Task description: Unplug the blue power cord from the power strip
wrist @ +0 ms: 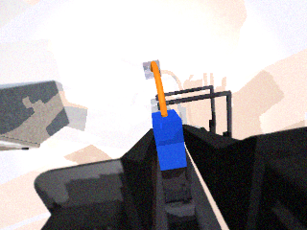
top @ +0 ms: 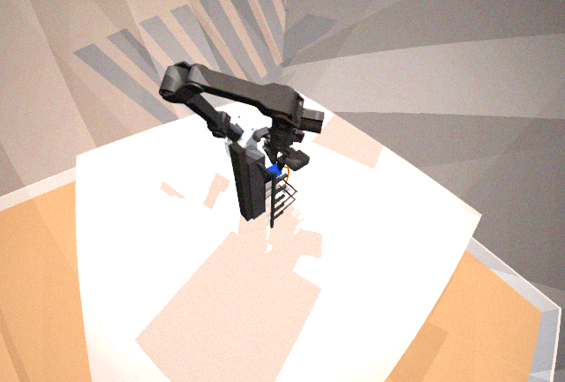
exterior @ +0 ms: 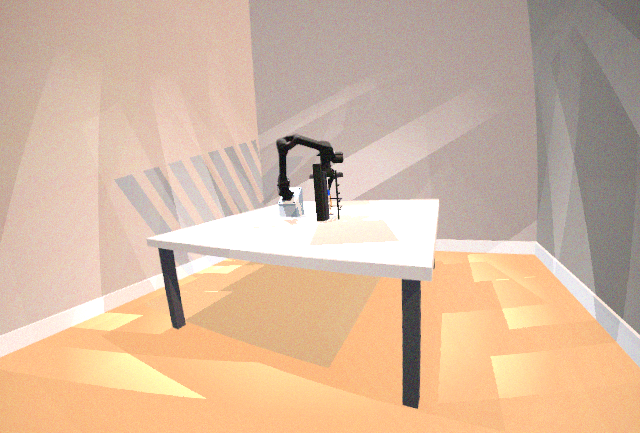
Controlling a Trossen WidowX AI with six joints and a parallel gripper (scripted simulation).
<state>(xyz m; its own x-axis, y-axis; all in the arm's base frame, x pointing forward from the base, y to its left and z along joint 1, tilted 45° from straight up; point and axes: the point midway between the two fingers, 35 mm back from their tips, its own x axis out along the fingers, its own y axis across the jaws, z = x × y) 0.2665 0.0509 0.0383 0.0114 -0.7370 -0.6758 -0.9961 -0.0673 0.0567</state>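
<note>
The blue plug (top: 274,169) (wrist: 169,141) sits at the upper end of the tall dark power strip (top: 248,183) (exterior: 321,193), which stands upright on the white table (top: 387,250) (exterior: 413,242). An orange cord (wrist: 159,93) (top: 287,171) runs from the plug's far end to a small grey block (wrist: 149,71). My gripper (top: 274,163) (wrist: 167,131) reaches down from above and is shut on the blue plug, one dark finger on each side. I cannot tell whether the plug's prongs still sit in the strip.
A thin dark wire rack (top: 282,195) (wrist: 216,103) stands right beside the strip. The arm's white base box (exterior: 290,207) (top: 248,136) stands behind the strip. A grey block (wrist: 34,112) shows at the left of the wrist view.
</note>
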